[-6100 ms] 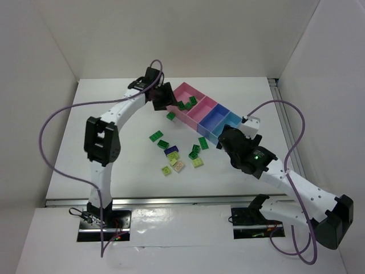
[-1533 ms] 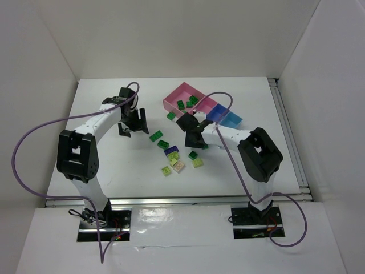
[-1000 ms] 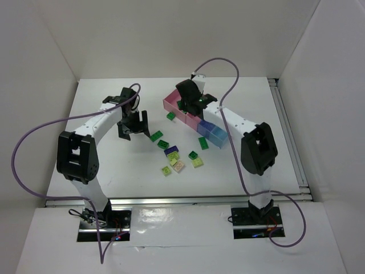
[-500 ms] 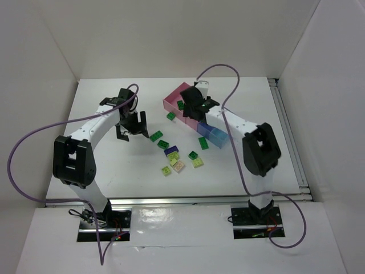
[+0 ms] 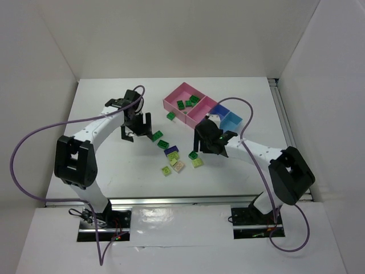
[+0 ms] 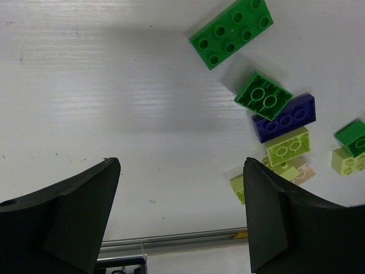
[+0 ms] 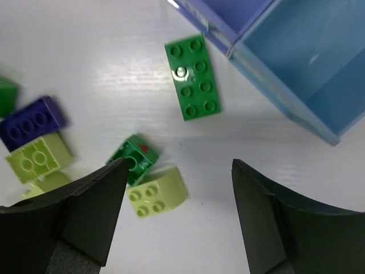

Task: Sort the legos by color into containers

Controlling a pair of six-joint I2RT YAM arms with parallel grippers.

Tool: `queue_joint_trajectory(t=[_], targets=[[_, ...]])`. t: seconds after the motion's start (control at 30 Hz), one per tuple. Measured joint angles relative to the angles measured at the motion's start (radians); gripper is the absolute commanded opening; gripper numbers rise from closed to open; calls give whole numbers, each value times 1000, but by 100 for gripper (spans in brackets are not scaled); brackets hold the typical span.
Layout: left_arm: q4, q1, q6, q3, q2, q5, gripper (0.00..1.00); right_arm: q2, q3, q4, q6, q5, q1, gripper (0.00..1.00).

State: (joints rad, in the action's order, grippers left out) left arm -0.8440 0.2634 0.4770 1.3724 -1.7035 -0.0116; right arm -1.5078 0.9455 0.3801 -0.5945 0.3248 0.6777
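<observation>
While carrying nothing, hovering with the right gripper [image 7: 179, 171] spread wide above loose legos [image 7: 155, 197] on the table [image 7: 85, 57]; probably lining up on the dark green eight-stud brick [image 7: 192, 77] just ahead, beside the violet-blue bin [image 7: 239, 17], lying lengthwise away, crosswise to the jaws' closing line. Holding the left gripper [image 6: 179, 188] wide and empty, farther off.

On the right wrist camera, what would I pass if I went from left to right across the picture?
dark purple brick → small dark green brick → long green eight-stud brick → light blue bin
</observation>
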Motion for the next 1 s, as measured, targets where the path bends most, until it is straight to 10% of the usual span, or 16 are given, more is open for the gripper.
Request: queue_joint_trajectory(t=[0.73, 1.0], targets=[[3, 40, 6, 56, -98, 60, 90, -163, -73, -224, 78, -48, -83, 74], [3, 39, 2, 87, -125, 78, 90, -212, -28, -251, 125, -41, -77, 46]])
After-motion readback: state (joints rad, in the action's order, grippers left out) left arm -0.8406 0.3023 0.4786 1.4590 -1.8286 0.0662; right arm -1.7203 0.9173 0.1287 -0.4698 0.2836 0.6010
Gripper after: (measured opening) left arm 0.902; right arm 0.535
